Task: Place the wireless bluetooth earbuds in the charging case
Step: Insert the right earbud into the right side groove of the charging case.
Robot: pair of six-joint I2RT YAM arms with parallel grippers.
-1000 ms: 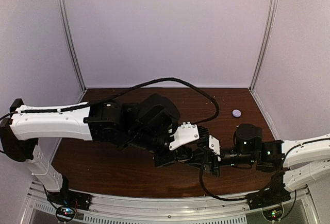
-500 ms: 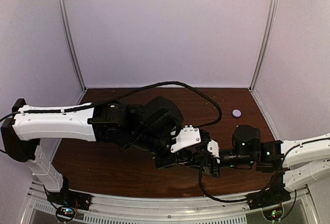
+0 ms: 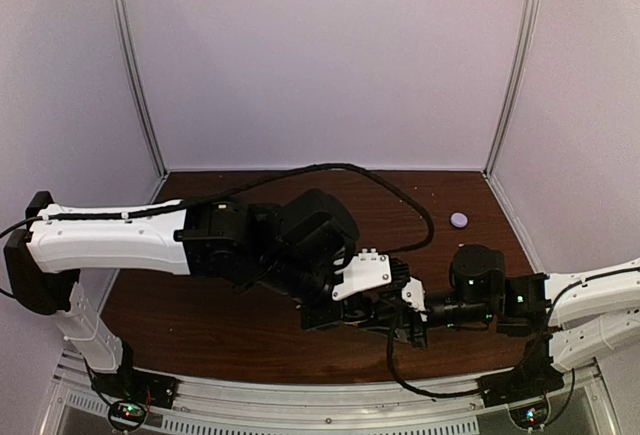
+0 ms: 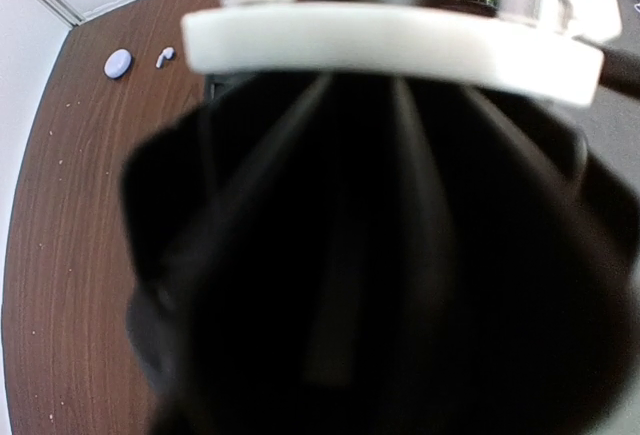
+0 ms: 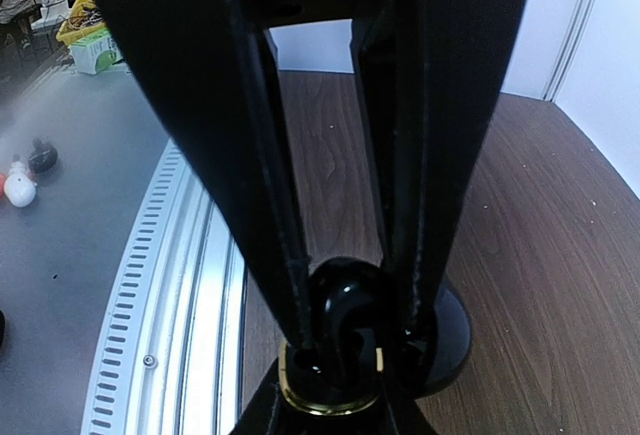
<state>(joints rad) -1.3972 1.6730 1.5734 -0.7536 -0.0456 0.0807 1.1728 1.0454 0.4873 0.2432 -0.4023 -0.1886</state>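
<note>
Black case (image 5: 447, 337) at 5 o'clock: black earbud (image 5: 345, 307) at gold rim, pinched in near-closed right gripper (image 5: 346, 327). Left gripper (image 3: 380, 307) closed, load unseen. White earbud (image 4: 165, 54) beside lilac case (image 3: 459, 220), 2 o'clock. Grippers nudged toward 6 o'clock since 1 s ago

A blurred black mass (image 4: 380, 255) fills the left wrist view, hiding the left gripper (image 3: 378, 307); the glossy black piece (image 5: 345, 305) in the right gripper (image 5: 345, 333) is cut off below
</note>
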